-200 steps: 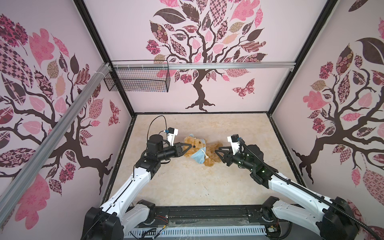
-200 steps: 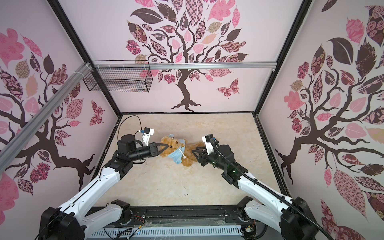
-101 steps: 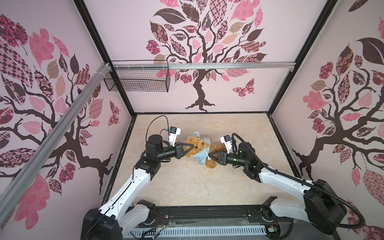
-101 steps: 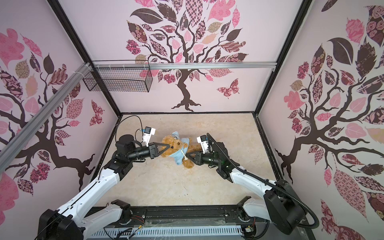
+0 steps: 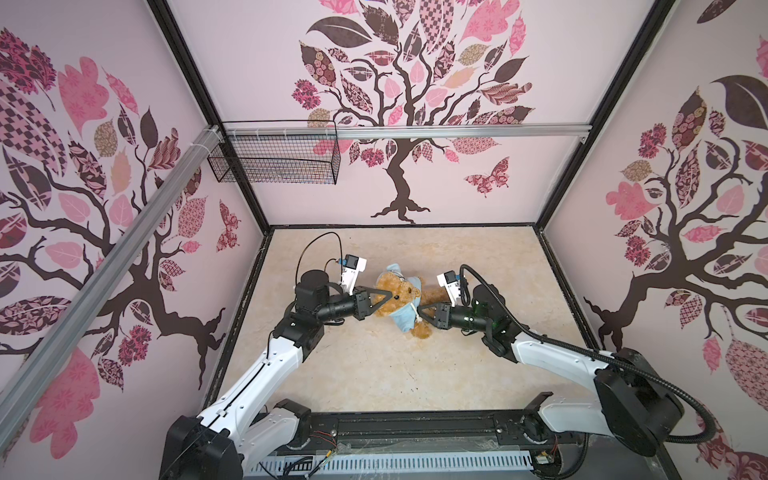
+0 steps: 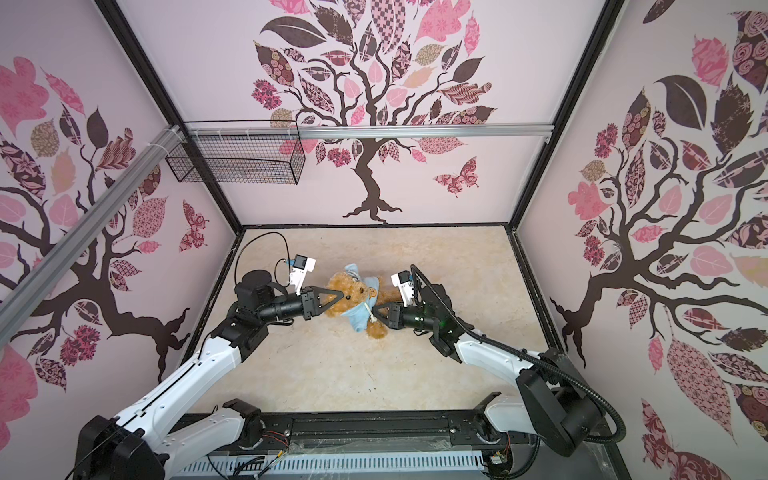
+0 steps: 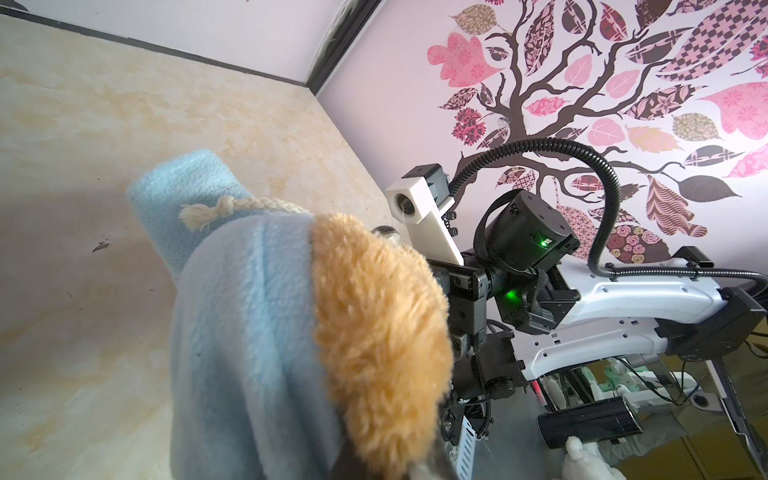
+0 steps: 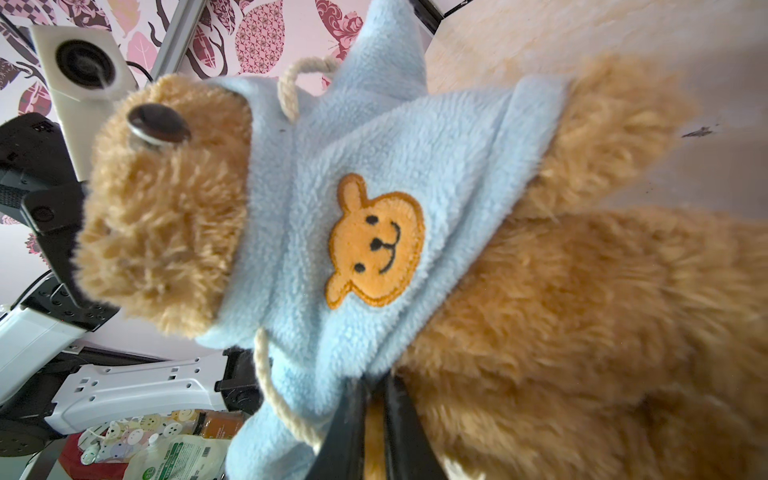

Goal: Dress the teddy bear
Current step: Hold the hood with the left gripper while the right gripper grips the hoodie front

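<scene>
**Teddy bear (image 5: 398,291) half-dressed, pinched from both sides**

We see the teddy bear about midway between the bench's (image 5: 374,374) left and right edges, somewhat nearer the far edge than the near one. Its head points toward the left edge, and its legs trail toward the right and near edges. A light blue hoodie (image 8: 374,145) sits over its neck and chest, with an orange bear-face emblem (image 8: 376,241) on the front and a cream drawstring (image 8: 286,91) looping by the chin. The face, belly and legs are bare fur, and one arm sticks out past the hoodie's edge. A loose blue flap (image 5: 392,270) juts beyond the head toward the far edge.

The left gripper (image 5: 390,296) is clenched at the bear's head, its tips meeting where the blue fleece borders the fur. Which of the two it pinches we cannot tell. The right gripper (image 5: 420,309) sits on the opposite side. In the right wrist view its two black fingers (image 8: 403,424) stand almost together on the hoodie's lower hem, with a strip of golden fur showing between them. Whether the body rests on the bench or hangs just above it we cannot tell.
</scene>
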{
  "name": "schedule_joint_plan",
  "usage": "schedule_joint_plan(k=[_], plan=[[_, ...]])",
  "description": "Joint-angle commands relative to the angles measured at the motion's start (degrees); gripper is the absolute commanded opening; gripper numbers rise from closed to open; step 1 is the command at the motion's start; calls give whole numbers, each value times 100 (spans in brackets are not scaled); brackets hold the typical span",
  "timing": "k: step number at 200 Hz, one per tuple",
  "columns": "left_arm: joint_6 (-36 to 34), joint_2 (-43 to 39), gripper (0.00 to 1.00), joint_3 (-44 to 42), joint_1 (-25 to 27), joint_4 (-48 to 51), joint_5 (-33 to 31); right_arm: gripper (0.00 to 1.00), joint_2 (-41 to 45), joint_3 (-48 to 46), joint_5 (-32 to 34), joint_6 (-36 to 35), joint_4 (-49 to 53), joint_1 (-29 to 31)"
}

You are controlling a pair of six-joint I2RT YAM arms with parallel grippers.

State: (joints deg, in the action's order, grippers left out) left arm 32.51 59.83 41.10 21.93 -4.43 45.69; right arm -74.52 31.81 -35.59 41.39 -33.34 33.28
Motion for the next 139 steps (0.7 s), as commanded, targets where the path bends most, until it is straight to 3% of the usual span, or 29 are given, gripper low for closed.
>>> schedule_joint_plan(k=[1,55,139], plan=[[-27,-7,0,-37,57,-445,106,16,-149,-25,116,-50,-188,-5],[158,-55,0,-78,59,-445,-225,15,69,-202,189,-193,-202,-14],[215,63,0,-126,108,-691,-78,17,-311,-95,-326,269,-981,-9]])
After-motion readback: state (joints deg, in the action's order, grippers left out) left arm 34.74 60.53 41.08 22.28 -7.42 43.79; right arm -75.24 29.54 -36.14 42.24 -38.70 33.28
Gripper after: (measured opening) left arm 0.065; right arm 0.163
